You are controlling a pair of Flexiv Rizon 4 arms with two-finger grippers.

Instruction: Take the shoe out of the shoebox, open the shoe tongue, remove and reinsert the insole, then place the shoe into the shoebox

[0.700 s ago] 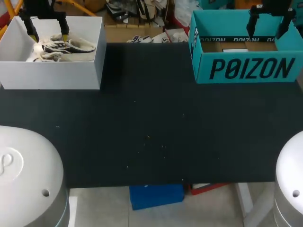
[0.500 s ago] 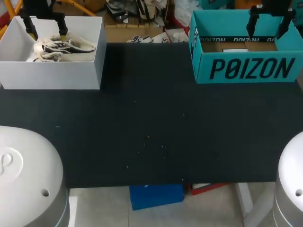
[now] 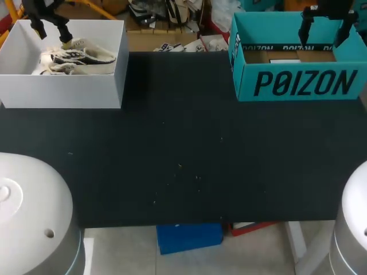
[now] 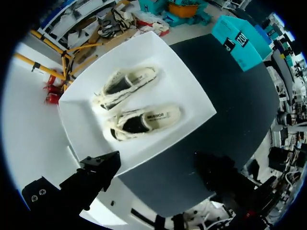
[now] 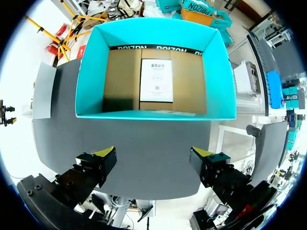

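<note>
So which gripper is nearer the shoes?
Left. The left gripper is above the white box holding the shoes; the right gripper is over the teal box.

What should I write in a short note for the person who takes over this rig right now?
Left hand: open, empty, above the far left corner of the white box.
Right hand: open, empty, above the teal box.
Two shoes lie side by side in the white box. The teal box holds only a paper sheet on its cardboard floor.
Done: nothing visible yet.
Left: lift one shoe out, open the tongue, remove and reinsert the insole, put the shoe in the shoebox.
</note>
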